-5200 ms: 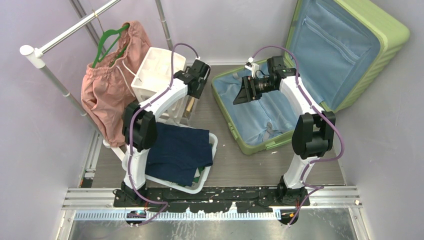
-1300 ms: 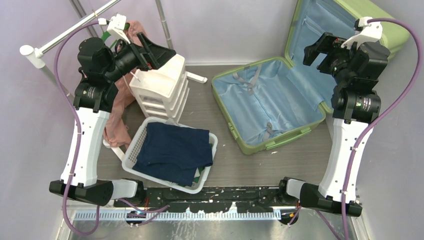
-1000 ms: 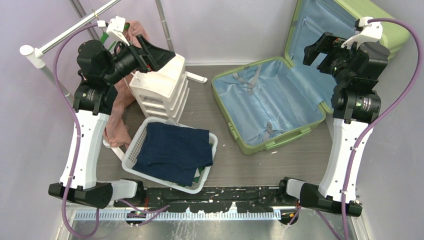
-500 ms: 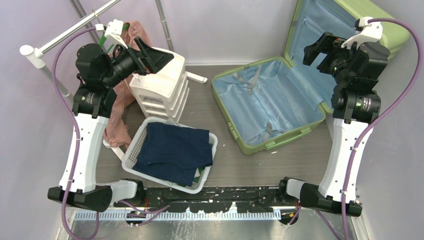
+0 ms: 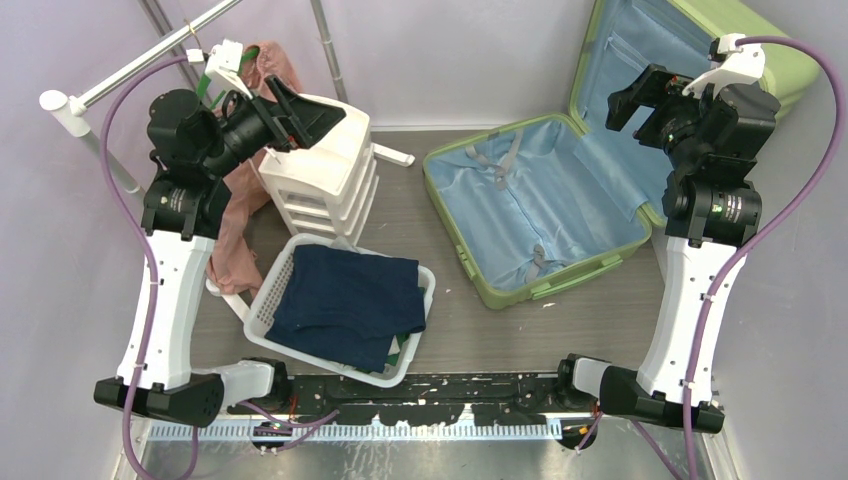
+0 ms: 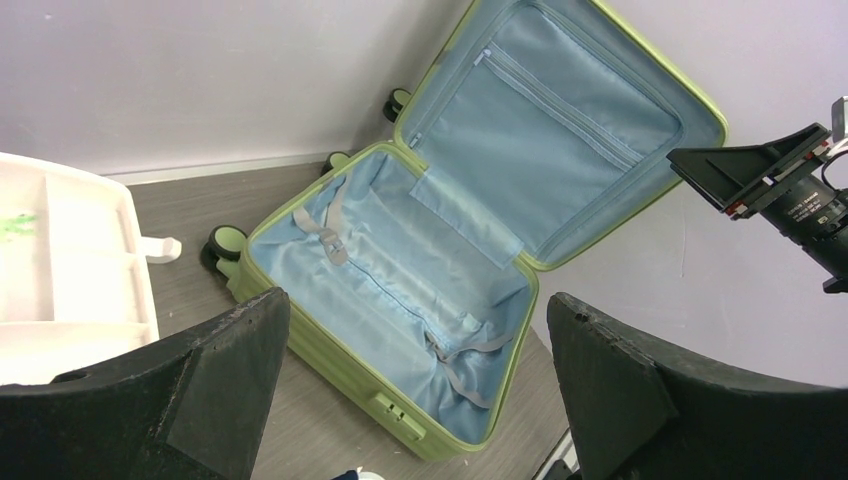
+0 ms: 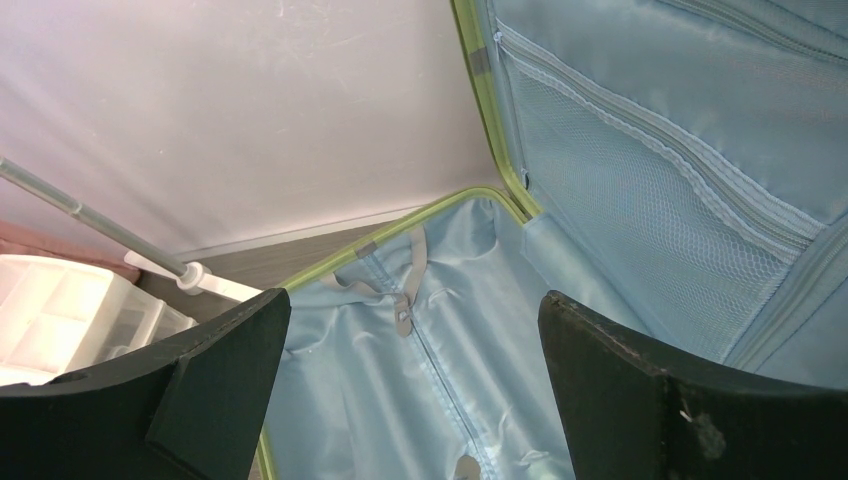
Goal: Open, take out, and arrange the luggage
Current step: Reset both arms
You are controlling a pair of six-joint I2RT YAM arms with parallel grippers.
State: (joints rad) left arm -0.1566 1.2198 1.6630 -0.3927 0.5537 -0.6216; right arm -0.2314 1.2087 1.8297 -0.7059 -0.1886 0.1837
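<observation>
Top external view: the green suitcase [image 5: 530, 225] lies open at the back right of the tabletop. Its lid is propped against the wall, and only blue lining and loose straps show inside. Both arms are raised. The left gripper [image 5: 315, 110] hangs over the white drawer unit [image 5: 325, 175], fingers spread wide and empty. The right gripper [image 5: 635, 100], likewise spread and empty, sits just in front of the upright lid. A careless swing of the right arm could, by the look of it, knock the lid down shut. The left could clip the drawers or snag the pink shorts [image 5: 235, 210] hanging from the rail [image 5: 125, 75]. Navy clothes [image 5: 345, 305] fill a white basket [image 5: 425, 285] on grey wood-grain boards [image 5: 490, 330], boxed in by pale lilac walls.
</observation>
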